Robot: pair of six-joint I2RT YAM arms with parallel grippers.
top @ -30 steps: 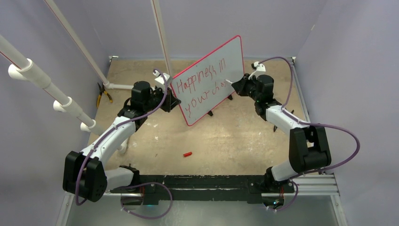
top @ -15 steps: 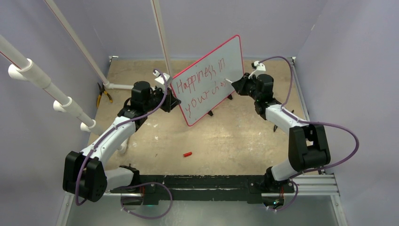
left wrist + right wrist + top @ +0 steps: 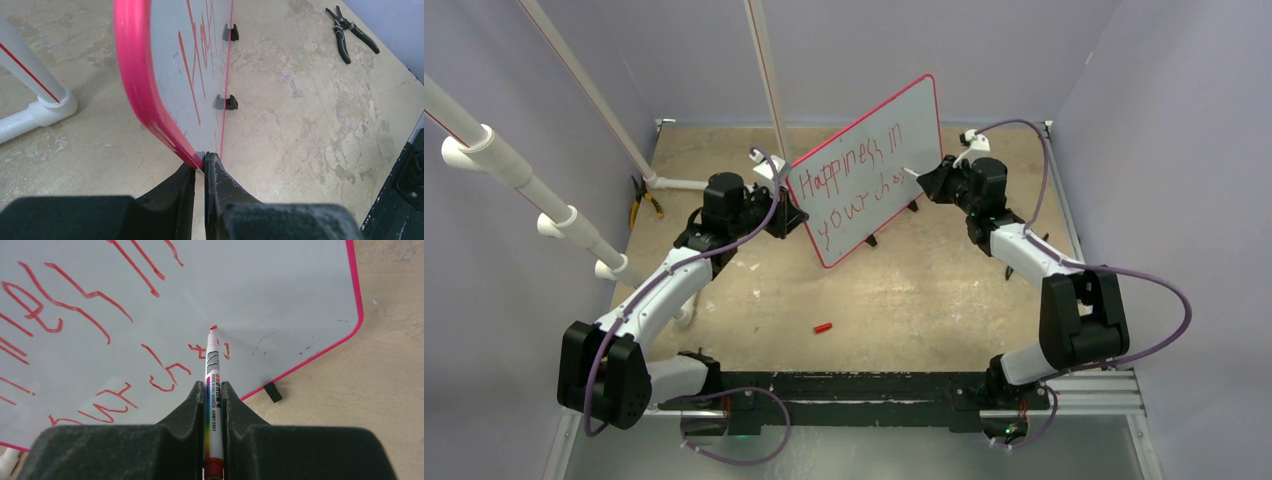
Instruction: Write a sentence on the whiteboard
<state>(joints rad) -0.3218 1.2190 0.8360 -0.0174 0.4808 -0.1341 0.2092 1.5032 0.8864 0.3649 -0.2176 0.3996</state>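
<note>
We see the sentence (image 3: 849, 187) in red across the whiteboard (image 3: 916, 118), which stands upright on the table (image 3: 904, 290) between our arms. Our right gripper (image 3: 214, 389) clamps a marker (image 3: 213, 367), its tip at the board. Our left gripper (image 3: 200, 167) pinches the red rim.

**Counter (image 3: 924, 290): mottled tan surface, scuffed and patchy.**
You have the whiteboard (image 3: 912, 110) standing upright toward the far middle, its black feet (image 3: 226, 102) down on the counter. A small red piece (image 3: 823, 327) lies alone nearer you, well apart from the board. Pliers (image 3: 642, 203) sit at the far left edge, near a white pipe (image 3: 679, 184) lying on the surface.
</note>
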